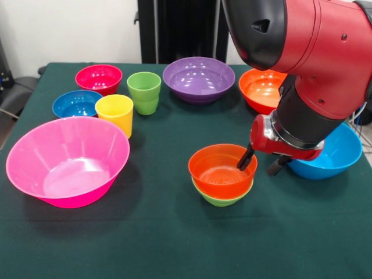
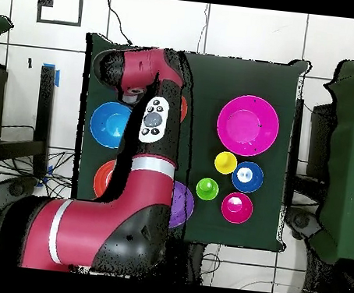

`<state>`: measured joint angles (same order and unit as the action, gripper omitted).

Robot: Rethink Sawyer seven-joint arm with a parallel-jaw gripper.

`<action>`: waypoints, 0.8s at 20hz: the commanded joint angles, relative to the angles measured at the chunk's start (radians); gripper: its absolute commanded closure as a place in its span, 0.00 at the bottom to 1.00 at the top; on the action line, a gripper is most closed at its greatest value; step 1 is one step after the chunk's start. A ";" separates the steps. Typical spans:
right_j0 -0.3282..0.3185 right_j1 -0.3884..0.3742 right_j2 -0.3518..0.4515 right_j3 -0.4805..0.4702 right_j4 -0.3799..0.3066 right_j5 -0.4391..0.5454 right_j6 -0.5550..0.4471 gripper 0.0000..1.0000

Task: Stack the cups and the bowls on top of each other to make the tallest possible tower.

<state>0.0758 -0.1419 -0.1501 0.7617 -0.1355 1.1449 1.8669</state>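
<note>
We see a dark green table [image 1: 157, 244] crowded with bowls. The large pink bowl [image 1: 67, 161] sits front left in the front view, close to the yellow cup and small dark blue bowl. Behind it the small dark blue bowl [image 1: 77, 104] is just beside the yellow cup [image 1: 115, 114], with the magenta-red bowl [image 1: 99, 78] and light green cup [image 1: 144, 92] further back. The purple bowl [image 1: 199, 78] and large orange bowl [image 1: 261, 90] stand along the far edge; the arm [image 1: 314, 52] covers part of the orange one and part of the light blue bowl [image 1: 331, 157].

The tower so far: the orange-red bowl [image 1: 221, 170] nested in the small green bowl [image 1: 224, 199], mid-table, next to the light blue bowl.

The gripper [image 1: 263, 161] is spread, one finger [image 1: 246, 158] inside the orange-red bowl's rim, the other outside; we can't tell whether they touch the rim, nothing lifted.

Overhead, the arm hides most of the tower.
</note>
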 commanded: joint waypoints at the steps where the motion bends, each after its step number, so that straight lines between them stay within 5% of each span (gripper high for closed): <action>1: 0.018 0.033 0.062 0.035 -0.056 -0.039 -0.041 0.00; 16: 0.013 0.040 0.043 0.034 -0.064 -0.041 -0.052 0.00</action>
<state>0.0779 -0.1385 -0.1666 0.7617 -0.1355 1.1449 1.8669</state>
